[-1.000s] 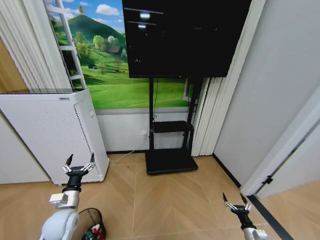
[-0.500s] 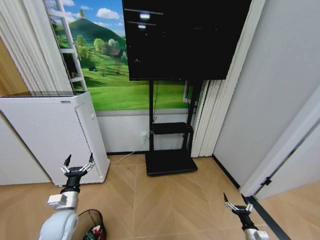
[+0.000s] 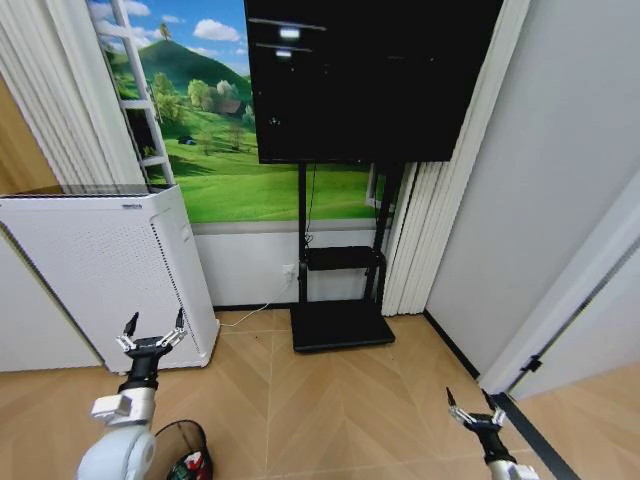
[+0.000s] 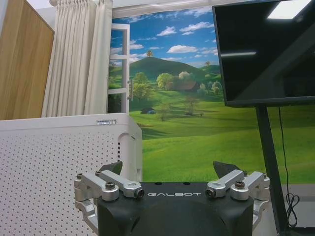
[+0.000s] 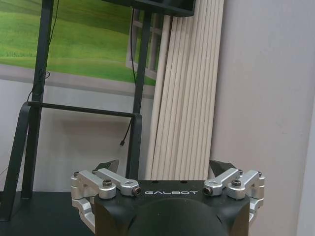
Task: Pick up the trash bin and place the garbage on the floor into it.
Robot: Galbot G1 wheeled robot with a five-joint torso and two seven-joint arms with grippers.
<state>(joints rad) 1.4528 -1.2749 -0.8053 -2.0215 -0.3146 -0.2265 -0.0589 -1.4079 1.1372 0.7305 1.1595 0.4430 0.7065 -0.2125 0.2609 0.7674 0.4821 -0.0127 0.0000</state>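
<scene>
The trash bin (image 3: 183,447), a black wire-mesh basket, stands on the floor (image 3: 340,400) at the lower edge of the head view, just beside the left arm's white forearm; inside it a red-and-white wrapper (image 3: 192,464) of the garbage shows against the mesh. The floor is light tan chevron parquet with a dark strip running along the wall on the robot's right. Above the bin the left gripper (image 3: 152,335) is raised with its fingers spread apart and nothing between them, in front of the lower corner of the white perforated air purifier (image 3: 100,270). The right gripper (image 3: 472,407) hangs low on the robot's right, well apart from the bin, its fingers likewise spread and empty. Straight ahead a large black screen (image 3: 370,75) sits on a black floor stand (image 3: 340,320), with a green-hill landscape mural (image 3: 225,150) on the wall behind and pale curtains (image 3: 425,230) beside it.
</scene>
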